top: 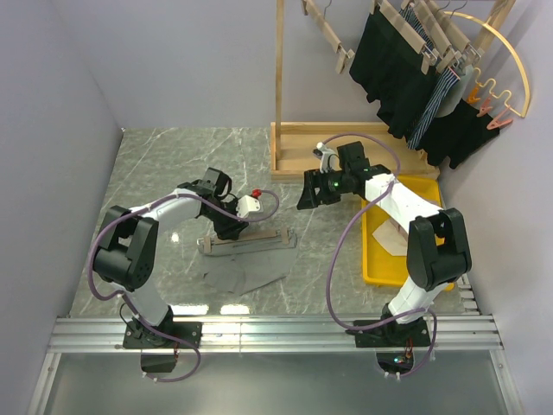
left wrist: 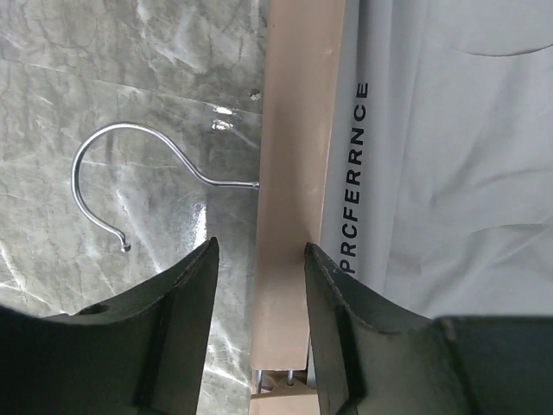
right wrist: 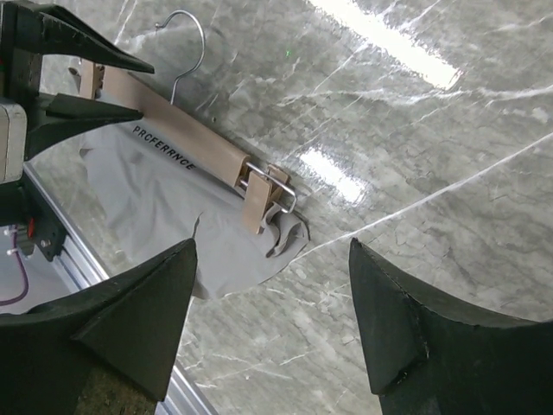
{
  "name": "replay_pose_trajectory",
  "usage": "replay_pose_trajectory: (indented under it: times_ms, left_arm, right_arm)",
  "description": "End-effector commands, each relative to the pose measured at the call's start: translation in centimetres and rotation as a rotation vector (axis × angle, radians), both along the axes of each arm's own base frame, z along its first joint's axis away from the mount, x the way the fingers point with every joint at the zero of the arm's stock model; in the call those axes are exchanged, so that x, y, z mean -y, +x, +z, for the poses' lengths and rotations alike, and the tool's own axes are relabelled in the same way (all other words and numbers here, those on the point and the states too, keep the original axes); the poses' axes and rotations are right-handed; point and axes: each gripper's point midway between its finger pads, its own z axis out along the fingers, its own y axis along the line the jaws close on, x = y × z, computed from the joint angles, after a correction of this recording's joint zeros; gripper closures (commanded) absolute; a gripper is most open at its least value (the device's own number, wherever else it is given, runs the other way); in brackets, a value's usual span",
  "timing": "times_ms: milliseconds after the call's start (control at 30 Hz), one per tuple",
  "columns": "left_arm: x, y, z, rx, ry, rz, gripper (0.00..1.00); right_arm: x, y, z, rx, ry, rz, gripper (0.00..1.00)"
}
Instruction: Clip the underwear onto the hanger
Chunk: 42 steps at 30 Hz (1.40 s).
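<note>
The pale wooden hanger (top: 248, 243) lies flat on the marble table, and the light grey underwear (top: 246, 270) is spread just in front of it. In the left wrist view, my left gripper (left wrist: 259, 246) is open, its fingers (left wrist: 186, 320) straddling the wooden bar (left wrist: 294, 156) near a clip; the metal hook (left wrist: 130, 173) lies to the left and the underwear (left wrist: 449, 173) to the right. My right gripper (right wrist: 272, 320) is open and empty above bare table. In the right wrist view, the hanger's end clip (right wrist: 262, 197) grips the underwear (right wrist: 173, 216).
A yellow tray (top: 432, 186) holding a beige-pink garment (top: 393, 235) sits at the right. A wooden rack (top: 346, 143) stands at the back with black garments (top: 397, 69) and a yellow hoop hanger (top: 510, 60). A metal rail (top: 276, 333) runs along the near edge.
</note>
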Motion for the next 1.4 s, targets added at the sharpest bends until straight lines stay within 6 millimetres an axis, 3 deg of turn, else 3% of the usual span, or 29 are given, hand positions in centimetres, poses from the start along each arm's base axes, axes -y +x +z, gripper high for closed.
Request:
replay_pose_trajectory:
  times_ms: [0,400,800,1033,1133,1233,1267,1367]
  left_arm:
    - [0.5,-0.5,0.0,-0.010,-0.016,-0.046,0.51]
    - [1.0,-0.1,2.0,0.012,-0.040,-0.060,0.50]
    - [0.5,-0.2,-0.8,-0.005,0.014,-0.061,0.48]
    - [0.0,0.6,-2.5,0.013,0.055,-0.056,0.53]
    - [0.0,0.7,-2.7,0.012,0.063,-0.061,0.61]
    - [0.2,0.9,-1.9,0.020,0.050,-0.065,0.80]
    - [0.4,1.0,-1.4,0.030,0.044,-0.069,0.88]
    - [1.0,1.6,1.0,0.088,0.004,-0.072,1.00]
  right_arm:
    - [-0.1,0.6,1.8,0.035,0.025,0.017,0.22]
    - [-0.1,0.6,1.5,0.019,0.028,0.015,0.22]
    - [0.2,1.0,1.4,0.023,0.016,0.006,0.20]
    - [0.1,1.1,1.3,0.023,0.014,0.007,0.20]
    - [0.1,1.2,1.2,0.023,0.014,0.007,0.20]
    - [-0.1,1.4,1.3,0.024,0.020,0.009,0.20]
    - [-0.2,1.4,1.5,0.022,0.028,0.013,0.20]
    - [-0.6,1.4,1.9,0.026,0.051,0.024,0.19]
